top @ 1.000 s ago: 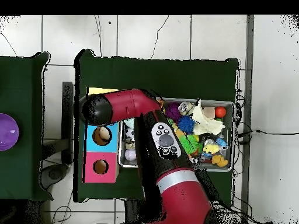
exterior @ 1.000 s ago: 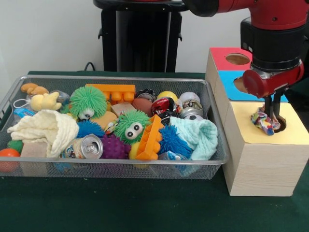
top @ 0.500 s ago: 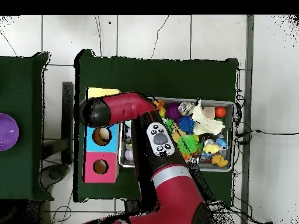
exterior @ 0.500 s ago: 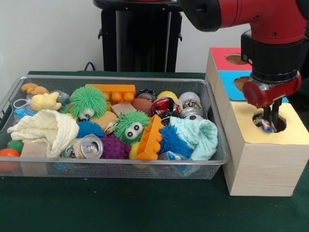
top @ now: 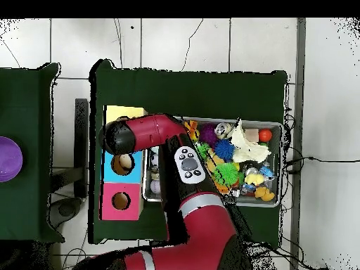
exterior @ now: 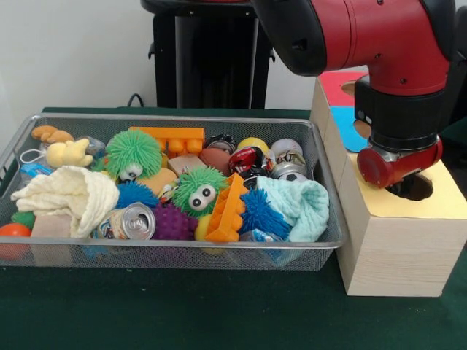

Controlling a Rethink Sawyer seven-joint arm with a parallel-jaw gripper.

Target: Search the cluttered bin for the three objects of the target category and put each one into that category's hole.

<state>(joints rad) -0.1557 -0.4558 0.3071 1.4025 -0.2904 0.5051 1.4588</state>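
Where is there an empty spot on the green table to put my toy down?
The green table is bare in front of the wire basket and the yellow-topped box. The overhead view shows more bare cloth beyond the basket. Inside the basket is crowded; the arm hangs over the yellow hole.

You get even, bright indoor light — soft shadows under the bin [exterior: 175, 248], slight blur throughout.

Robot lab, pedestal arm [exterior: 379, 44], green-clothed table [exterior: 182, 313], tiled floor [top: 176, 42]
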